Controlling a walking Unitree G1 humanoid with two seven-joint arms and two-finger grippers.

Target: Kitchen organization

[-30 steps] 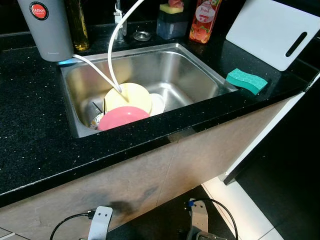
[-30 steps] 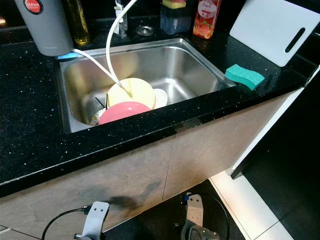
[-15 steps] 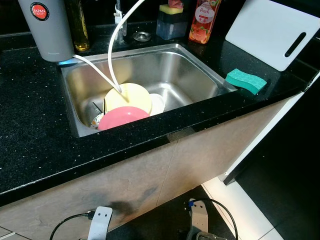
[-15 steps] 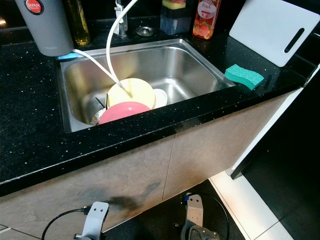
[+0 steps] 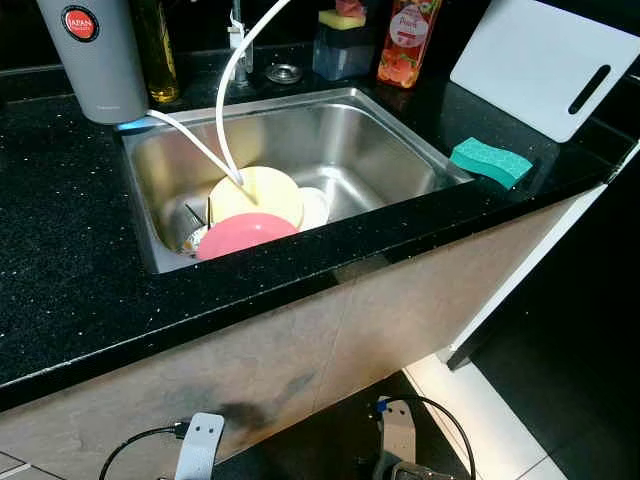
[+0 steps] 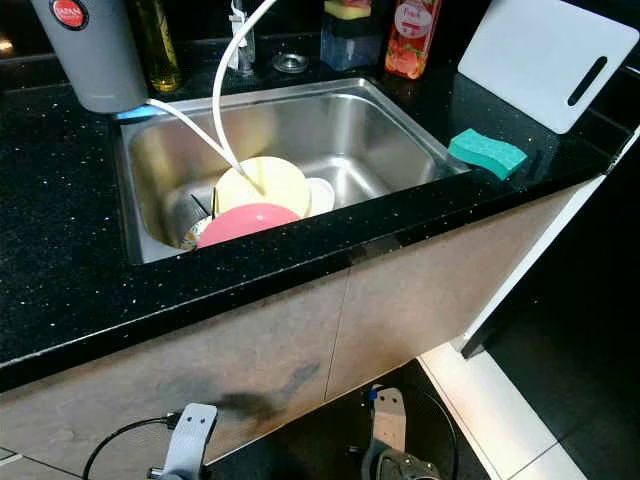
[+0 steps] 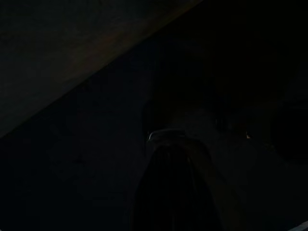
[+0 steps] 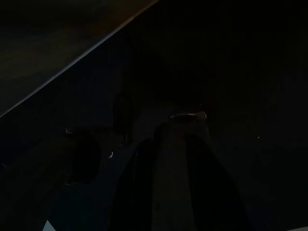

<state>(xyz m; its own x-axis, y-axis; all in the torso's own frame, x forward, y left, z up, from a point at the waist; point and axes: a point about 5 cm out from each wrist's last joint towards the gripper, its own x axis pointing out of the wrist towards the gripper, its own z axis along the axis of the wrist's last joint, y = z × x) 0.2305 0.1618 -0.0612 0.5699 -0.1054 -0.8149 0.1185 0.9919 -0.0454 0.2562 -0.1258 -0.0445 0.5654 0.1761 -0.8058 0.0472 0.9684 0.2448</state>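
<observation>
Left eye view: dishes sit unsorted in the sink (image 5: 400,140), a pink plate (image 5: 245,234) overlapping the yellow bowl (image 5: 258,194), high above both idle arms. Left gripper (image 7: 175,159) and right gripper (image 8: 178,144) too dark; finger state cannot be told.

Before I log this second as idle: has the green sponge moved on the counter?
No. The green sponge still lies at the counter's front edge, right of the sink, below the white cutting board; the slight shift is the camera's.
</observation>
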